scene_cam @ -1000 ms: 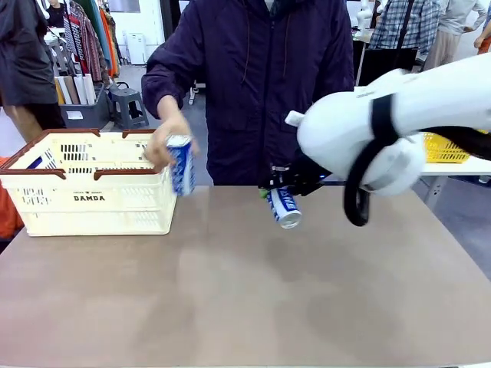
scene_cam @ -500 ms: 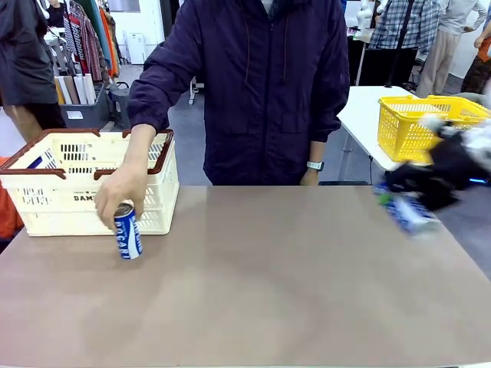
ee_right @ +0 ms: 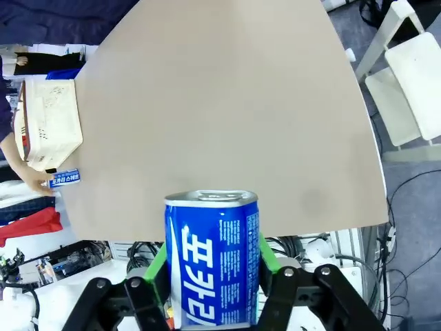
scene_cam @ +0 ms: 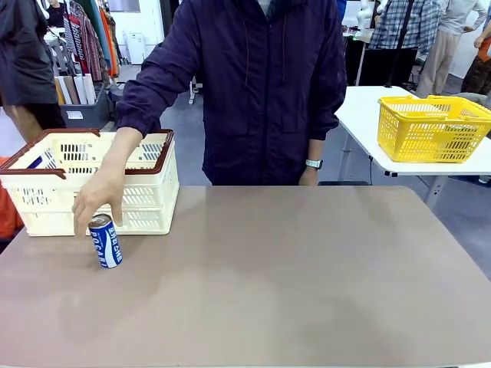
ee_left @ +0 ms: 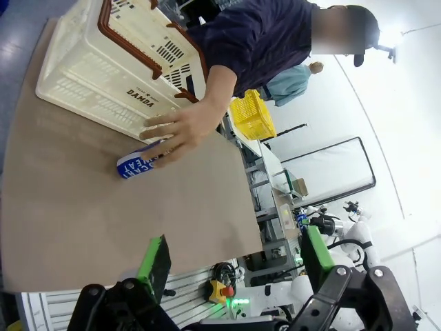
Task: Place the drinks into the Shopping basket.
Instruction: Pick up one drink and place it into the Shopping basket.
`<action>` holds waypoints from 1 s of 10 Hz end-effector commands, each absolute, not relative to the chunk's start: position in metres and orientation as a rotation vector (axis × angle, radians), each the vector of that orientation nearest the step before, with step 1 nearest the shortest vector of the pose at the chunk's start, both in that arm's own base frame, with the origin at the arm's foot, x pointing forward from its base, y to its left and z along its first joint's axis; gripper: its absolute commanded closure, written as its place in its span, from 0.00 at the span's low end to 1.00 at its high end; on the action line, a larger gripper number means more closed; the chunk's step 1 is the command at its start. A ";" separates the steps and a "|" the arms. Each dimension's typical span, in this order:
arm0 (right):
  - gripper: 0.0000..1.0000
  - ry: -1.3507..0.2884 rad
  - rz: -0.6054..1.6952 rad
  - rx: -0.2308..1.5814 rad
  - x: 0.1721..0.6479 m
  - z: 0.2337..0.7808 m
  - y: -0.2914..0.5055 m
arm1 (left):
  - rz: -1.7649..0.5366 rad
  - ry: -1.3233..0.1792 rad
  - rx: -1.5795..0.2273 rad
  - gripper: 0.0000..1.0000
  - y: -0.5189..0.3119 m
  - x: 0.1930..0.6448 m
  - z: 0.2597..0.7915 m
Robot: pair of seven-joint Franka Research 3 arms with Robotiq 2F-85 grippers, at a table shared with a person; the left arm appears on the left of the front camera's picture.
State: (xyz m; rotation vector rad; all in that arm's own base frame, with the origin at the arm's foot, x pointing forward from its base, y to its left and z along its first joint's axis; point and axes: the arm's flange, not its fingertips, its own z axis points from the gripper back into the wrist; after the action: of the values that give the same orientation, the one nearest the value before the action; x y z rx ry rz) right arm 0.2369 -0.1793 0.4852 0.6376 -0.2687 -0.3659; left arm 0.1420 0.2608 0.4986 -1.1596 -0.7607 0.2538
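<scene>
Right gripper (ee_right: 212, 269): fingers (ee_right: 267, 256) clenched on a blue-and-white drink can (ee_right: 212, 258), green pads pressed to both sides of it, silver top pointing away from the wrist, white lettering running down the blue side; the brown tabletop (ee_right: 227, 96) spreads out beyond it, and this held can is well apart from the Shopping basket (ee_right: 49, 114). Left gripper (ee_left: 234, 261): fingers (ee_left: 155, 258) released and spread wide, nothing between the pads, hanging over the robot's side of the tabletop (ee_left: 103, 221), well apart from everything on it. Second blue-and-white can (scene_cam: 105, 241): on the tabletop (scene_cam: 291, 276) at the robot's left, just in front of the Shopping basket (scene_cam: 146, 201), standing upright, not inside it. Person's hand (scene_cam: 98, 195): reaching down in front of the basket wall, fingertips on the silver top of the second can; from the left wrist the same hand (ee_left: 182, 129) lies over one end of that can (ee_left: 138, 164), beside the basket (ee_left: 96, 76) with "DAMDA" readable on its side. Basket is cream-white, slotted, brown rim and handles; contents cannot be made out. Person in a dark purple jacket stands at the far side. Yellow mesh basket (scene_cam: 432, 126) sits on a separate white table at far right
</scene>
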 end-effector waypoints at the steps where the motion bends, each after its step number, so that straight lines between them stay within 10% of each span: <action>1: 1.00 -0.294 -0.320 0.637 0.236 0.456 -0.135 | 0.241 -0.786 -1.166 0.00 0.261 0.140 0.500; 10: 1.00 -0.212 0.066 0.648 0.464 0.448 0.210 | 0.241 -0.786 -1.166 0.00 0.261 0.140 0.500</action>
State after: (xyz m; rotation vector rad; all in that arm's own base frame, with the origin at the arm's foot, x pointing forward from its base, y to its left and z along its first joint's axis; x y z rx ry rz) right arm 0.4007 0.1986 0.4468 0.6300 -0.2344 0.0822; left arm 0.1418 0.2604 0.4990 -1.1600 -0.7607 0.2520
